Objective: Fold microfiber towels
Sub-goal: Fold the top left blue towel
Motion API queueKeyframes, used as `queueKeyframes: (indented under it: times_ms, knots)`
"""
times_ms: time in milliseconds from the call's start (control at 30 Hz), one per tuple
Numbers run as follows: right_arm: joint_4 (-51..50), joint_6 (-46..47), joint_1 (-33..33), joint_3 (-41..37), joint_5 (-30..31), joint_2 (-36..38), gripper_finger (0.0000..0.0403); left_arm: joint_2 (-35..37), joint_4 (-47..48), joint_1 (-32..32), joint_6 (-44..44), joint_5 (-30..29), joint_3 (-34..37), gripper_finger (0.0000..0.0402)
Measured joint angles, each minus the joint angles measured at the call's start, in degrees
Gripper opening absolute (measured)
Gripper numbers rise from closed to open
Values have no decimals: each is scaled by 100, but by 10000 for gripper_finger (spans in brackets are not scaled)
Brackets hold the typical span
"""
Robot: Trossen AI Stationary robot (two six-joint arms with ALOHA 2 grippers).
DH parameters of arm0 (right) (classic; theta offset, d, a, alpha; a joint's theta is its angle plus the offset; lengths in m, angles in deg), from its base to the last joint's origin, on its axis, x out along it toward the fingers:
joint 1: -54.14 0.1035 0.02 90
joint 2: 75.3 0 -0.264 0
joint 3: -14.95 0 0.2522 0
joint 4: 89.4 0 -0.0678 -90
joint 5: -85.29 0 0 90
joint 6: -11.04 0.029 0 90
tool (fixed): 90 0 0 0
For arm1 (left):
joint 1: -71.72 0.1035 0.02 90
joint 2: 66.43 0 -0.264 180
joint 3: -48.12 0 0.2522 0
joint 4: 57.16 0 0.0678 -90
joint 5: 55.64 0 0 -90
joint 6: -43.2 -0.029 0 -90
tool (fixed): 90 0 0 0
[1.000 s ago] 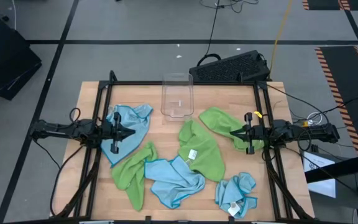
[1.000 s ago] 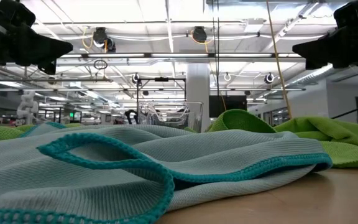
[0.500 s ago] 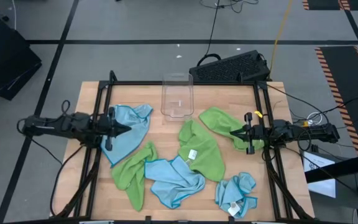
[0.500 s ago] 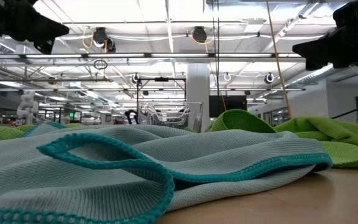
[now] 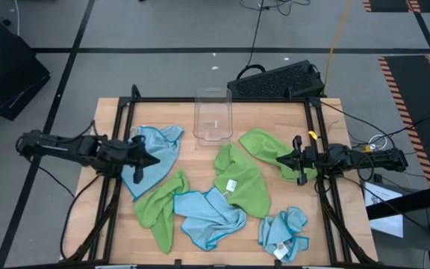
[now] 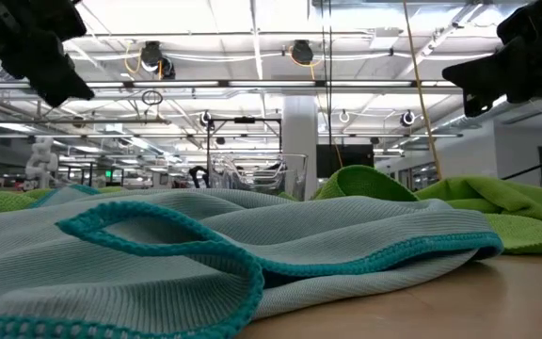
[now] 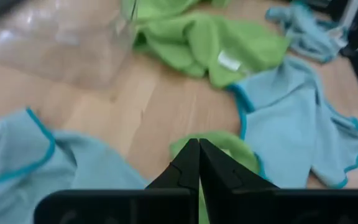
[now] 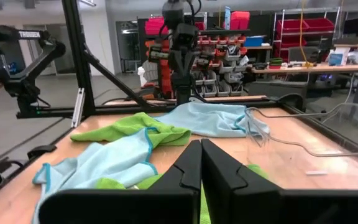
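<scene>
Several microfiber towels lie crumpled on the wooden table. A light blue one [image 5: 160, 148] is at the left, a lime green one [image 5: 155, 209] near the front left, a light blue one [image 5: 211, 213] at the front middle. A green one with a white tag [image 5: 241, 179] lies in the centre, a green one [image 5: 260, 142] at the right, a small light blue one [image 5: 282, 233] at the front right. My left gripper [image 5: 155, 159] [image 7: 199, 155] is shut, tipped downward above the left blue towel. My right gripper [image 5: 278, 158] [image 8: 201, 155] is shut and level above the right green towel's edge.
A clear plastic bin [image 5: 213, 116] stands at the table's far middle. A black frame [image 5: 125, 119] runs along the table's left, right and far sides. Bare wood [image 5: 192, 161] shows between the left blue towel and the centre green one.
My left arm has kept its gripper nearly in place. Its gripper has tipped from level to pointing downward and rolled, staying shut over the left blue towel. My right gripper has rolled slightly in place. No towel has moved.
</scene>
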Motion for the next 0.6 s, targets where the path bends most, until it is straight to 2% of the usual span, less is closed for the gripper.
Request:
queueKeyframes:
  times_ms: [233, 433, 600]
  knots:
    - [2, 300, -2, 1, 0, 0, 0, -991, 238, -264, 463, 8, -110, 9]
    - [2, 317, 0, 1, 0, 0, 0, -1870, 1434, -563, 919, 28, -832, 16]
    - [2, 323, -2, 1, -2, 0, 0, -2514, 2375, -773, 1164, 183, -1330, 55]
